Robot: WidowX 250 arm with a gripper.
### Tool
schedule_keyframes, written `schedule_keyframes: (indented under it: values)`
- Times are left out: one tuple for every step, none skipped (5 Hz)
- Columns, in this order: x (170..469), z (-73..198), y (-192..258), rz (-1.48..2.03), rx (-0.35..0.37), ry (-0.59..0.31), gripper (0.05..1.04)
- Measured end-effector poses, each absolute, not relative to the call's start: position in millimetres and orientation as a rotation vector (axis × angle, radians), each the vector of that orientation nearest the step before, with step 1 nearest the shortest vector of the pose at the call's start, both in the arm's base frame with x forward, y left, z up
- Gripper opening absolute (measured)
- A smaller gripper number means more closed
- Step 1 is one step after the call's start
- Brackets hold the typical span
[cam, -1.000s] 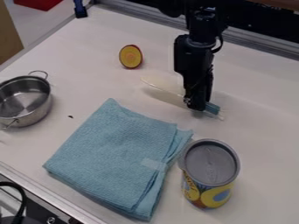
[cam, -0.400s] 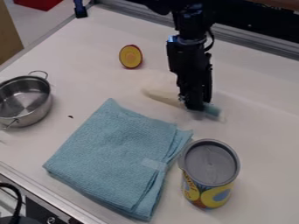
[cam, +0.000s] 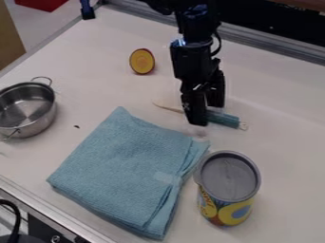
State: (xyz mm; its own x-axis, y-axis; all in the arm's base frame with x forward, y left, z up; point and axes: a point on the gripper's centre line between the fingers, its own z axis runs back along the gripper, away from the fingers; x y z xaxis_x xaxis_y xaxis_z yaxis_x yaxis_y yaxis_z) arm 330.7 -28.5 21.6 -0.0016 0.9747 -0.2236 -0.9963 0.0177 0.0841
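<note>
White tabletop supports the teal-handled utensil, which lies flat. Gripper is located at the utensil's handle, fingers apart, one on either side. Folded blue cloth lies near; can stands beside cloth.

I count one metal pot, one folded cloth, one can, one blue-handled utensil, one yellow-faced round piece.
</note>
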Motion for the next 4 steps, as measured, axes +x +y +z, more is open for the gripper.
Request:
schedule_keyframes:
  values:
    - [333.6,39.2,-23.2,1.497,-0.127,0.17,0.999]
    - [337.7,49.7,-12.9,1.365,-0.115,0.071,0.999]
    - [345.9,59.8,3.3,1.162,-0.06,0.002,0.999]
    - [358.3,60.5,20.0,0.973,-0.034,-0.111,0.999]
